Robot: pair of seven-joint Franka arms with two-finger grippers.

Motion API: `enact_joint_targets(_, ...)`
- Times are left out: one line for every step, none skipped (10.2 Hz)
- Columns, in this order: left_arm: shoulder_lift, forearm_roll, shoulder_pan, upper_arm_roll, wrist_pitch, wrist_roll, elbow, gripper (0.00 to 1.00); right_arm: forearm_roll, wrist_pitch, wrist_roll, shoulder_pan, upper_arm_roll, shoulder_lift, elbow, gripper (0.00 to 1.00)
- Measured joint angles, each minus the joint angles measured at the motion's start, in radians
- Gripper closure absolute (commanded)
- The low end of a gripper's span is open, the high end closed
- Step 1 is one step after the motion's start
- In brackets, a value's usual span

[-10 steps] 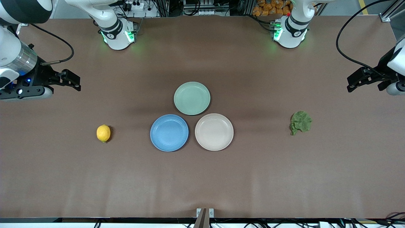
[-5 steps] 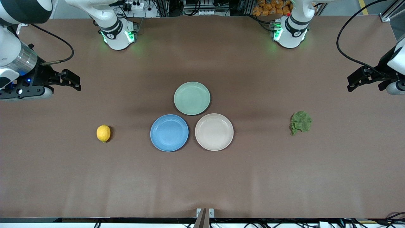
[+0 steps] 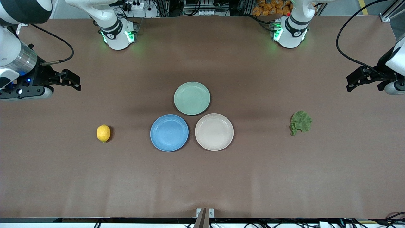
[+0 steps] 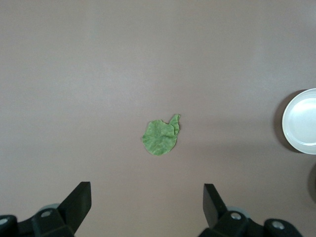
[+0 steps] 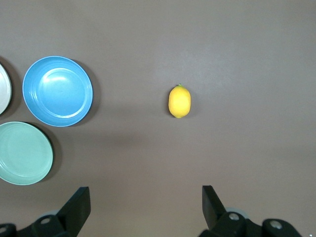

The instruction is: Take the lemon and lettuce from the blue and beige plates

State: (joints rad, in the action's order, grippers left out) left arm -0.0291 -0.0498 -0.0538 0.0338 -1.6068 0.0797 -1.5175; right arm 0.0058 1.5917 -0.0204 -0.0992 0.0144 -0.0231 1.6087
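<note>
Oddly, the lemon (image 3: 103, 133) and the lettuce (image 3: 300, 122) lie on the bare table (image 3: 202, 183), not on the blue plate (image 3: 169, 132) or the beige plate (image 3: 214, 131) at mid-table — both plates hold nothing. The right gripper (image 3: 68, 80) hovers at the right arm's edge and the left gripper (image 3: 359, 79) at the left arm's edge, each with jaws spread wide, gripping nothing. Risks: the lemon may roll from a pinch; the limp, flat lettuce may slip — 2 likely misses.

Three plates (image 3: 192, 98), one lemon (image 3: 103, 133), one lettuce (image 3: 301, 122).
</note>
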Motion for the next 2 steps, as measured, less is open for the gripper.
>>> enact_joint_targets(-0.001,0.000,0.000,0.000,0.000,-0.006,-0.001,0.00,0.000,0.000,0.000,0.000,0.000,0.000,0.000,0.00)
enact_joint_targets(-0.002,0.000,-0.001,0.000,0.000,-0.021,-0.002,0.00,0.000,0.000,0.000,0.000,0.000,0.000,0.000,0.00)
